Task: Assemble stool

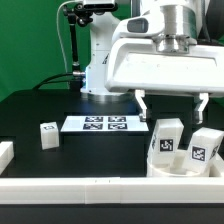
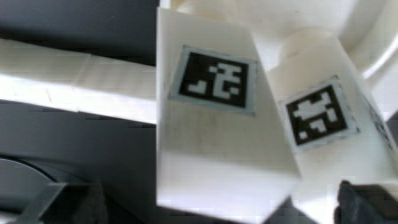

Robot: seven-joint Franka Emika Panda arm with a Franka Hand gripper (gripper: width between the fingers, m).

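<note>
Two white stool legs (image 1: 166, 140) (image 1: 205, 149) with black-and-white tags stand upright at the exterior view's right, on the white seat (image 1: 177, 167). My gripper (image 1: 173, 108) hangs just above them, open, its fingers (image 1: 143, 104) spread wide and holding nothing. In the wrist view the nearer leg (image 2: 214, 90) fills the space between the fingers (image 2: 71, 205) without being clamped. The second leg (image 2: 320, 110) stands beside it. A third loose leg (image 1: 47, 133) lies on the black table at the exterior view's left.
The marker board (image 1: 100, 124) lies flat in the middle of the table. A long white rail (image 1: 100, 189) runs along the front edge, and another white rail end (image 1: 5, 152) sits at the left. The arm's base (image 1: 100, 70) stands behind.
</note>
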